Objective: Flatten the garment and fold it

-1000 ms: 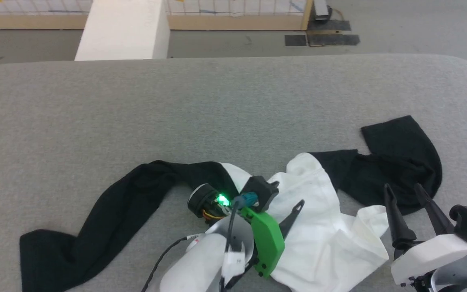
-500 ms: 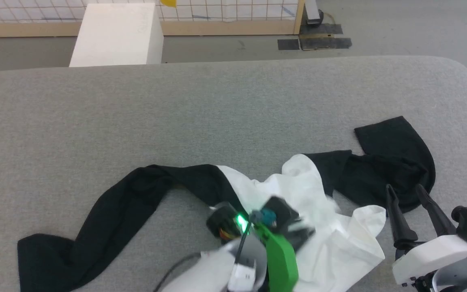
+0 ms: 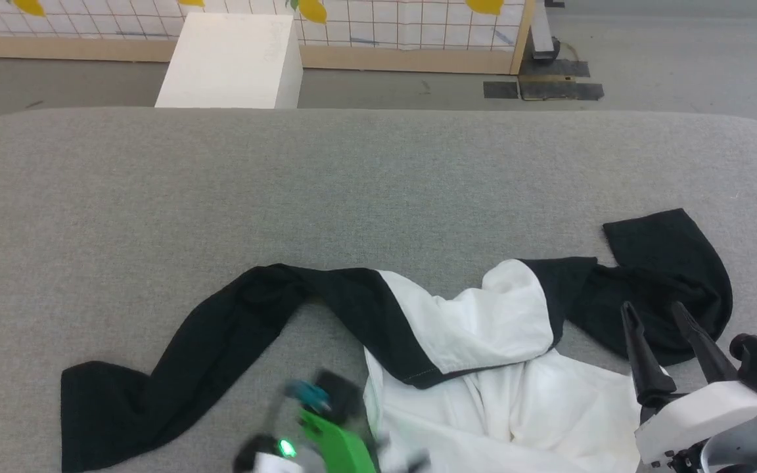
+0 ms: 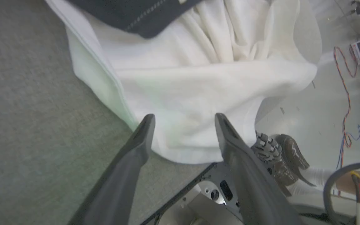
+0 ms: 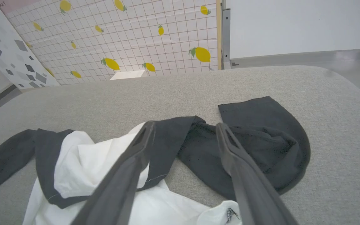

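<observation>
The garment (image 3: 477,328) lies crumpled on the grey table (image 3: 352,184), its white body at the near edge. One black sleeve (image 3: 175,368) trails left and the other (image 3: 667,276) is bunched at the right. My left gripper (image 4: 183,118) is open just above the white hem (image 4: 198,78), which hangs over the table's edge; nothing sits between its fingers. Its blurred green wrist housing (image 3: 336,440) shows at the bottom of the head view. My right gripper (image 3: 651,309) is open, held over the right sleeve (image 5: 261,134) without touching it.
A white box (image 3: 230,62) stands on the floor beyond the table's far edge, in front of a lemon-patterned grid panel (image 3: 385,26). Below the near edge, the left wrist view shows a dark shoe (image 4: 280,156) and cables on the floor.
The head camera has shifted. My left gripper has drawn back toward the near edge, off the white cloth. The white body now lies spread nearer the edge, with a black shoulder band across it.
</observation>
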### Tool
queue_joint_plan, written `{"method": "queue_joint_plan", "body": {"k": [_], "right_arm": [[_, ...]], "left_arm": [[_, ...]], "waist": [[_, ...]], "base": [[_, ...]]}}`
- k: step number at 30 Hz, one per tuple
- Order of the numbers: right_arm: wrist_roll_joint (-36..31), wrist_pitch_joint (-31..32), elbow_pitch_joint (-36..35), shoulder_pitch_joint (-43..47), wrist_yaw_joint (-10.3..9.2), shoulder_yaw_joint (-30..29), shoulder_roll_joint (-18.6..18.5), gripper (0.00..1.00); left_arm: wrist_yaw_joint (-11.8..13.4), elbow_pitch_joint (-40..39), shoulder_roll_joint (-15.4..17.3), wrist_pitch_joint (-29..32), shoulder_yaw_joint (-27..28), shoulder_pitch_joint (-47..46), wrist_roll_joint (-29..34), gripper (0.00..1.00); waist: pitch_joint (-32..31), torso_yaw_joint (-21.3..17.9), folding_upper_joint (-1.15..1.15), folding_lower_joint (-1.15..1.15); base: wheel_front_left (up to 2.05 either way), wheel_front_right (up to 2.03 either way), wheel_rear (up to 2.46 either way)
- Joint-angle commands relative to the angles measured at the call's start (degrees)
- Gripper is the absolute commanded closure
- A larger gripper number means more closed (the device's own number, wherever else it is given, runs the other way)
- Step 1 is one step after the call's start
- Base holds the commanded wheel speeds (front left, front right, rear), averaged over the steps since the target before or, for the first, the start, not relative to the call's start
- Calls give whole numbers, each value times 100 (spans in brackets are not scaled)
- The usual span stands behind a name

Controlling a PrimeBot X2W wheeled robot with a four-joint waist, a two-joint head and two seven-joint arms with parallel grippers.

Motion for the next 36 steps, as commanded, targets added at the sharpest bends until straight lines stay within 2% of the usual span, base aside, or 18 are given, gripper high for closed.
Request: {"method": "queue_joint_plan", "body": {"k": [1,4,6,8,10,13,16,20,24,25,26,27,28,32,36], "right_arm": [[22,15,-32,53,-6,16,10,0],[23,12,-33,57,-6,38,10,0],[31,6,-28,53,-6,60,10,0],[36,2,-14,38,-6,96,10,0],[34,1,-2,12,-6,147,10,0],[50,-17,33,-42,-6,189,10,0],[61,-26,30,-59,-6,231,10,0],[87,-36,35,-102,-6,298,10,0],[92,-75,70,-119,-6,268,10,0],[90,-82,78,-119,-6,263,10,0],[90,-87,84,-120,-6,259,10,0],[90,-92,92,-119,-6,254,10,0],[91,-95,97,-116,-6,250,10,0],[111,-105,108,-110,-6,230,10,0],[131,-124,68,-155,-6,234,10,0]], "left_arm": [[177,-92,-20,-435,300,45,49,0],[666,25,29,-1468,868,43,508,0],[952,284,64,-1902,1043,-18,844,0],[1127,561,13,-2133,1154,-98,978,0],[1188,805,-56,-2285,1212,-238,1062,0],[1093,1063,-253,-2276,1230,-423,945,0],[900,1308,-454,-1978,1194,-585,655,0],[808,1627,-532,-1574,1122,-805,500,0],[715,1698,-612,-1548,1142,-945,420,0],[688,1691,-619,-1548,1135,-968,415,42],[673,1677,-628,-1544,1134,-977,402,57],[659,1655,-628,-1518,1122,-978,388,85],[650,1631,-616,-1492,1105,-976,387,100],[646,1410,-536,-1348,1048,-933,368,100],[540,862,-482,-1412,1206,-982,220,100]], "waist": [[-17,2,61,0],[-34,-14,61,0],[-34,-37,61,0],[-27,-72,61,0],[-12,-128,61,0],[37,-214,61,0],[104,-304,61,0],[192,-441,61,0],[236,-509,61,0],[242,-517,61,0],[242,-521,61,0],[239,-523,61,0],[234,-523,61,0],[217,-511,61,0],[317,-520,61,0]], "base": [[0,0,0],[0,0,0],[0,0,0],[0,0,0],[0,0,0],[0,0,0],[0,0,0],[0,0,0],[0,0,0],[0,0,0],[0,0,0],[0,0,0],[0,0,0],[0,0,0],[0,0,0]]}}
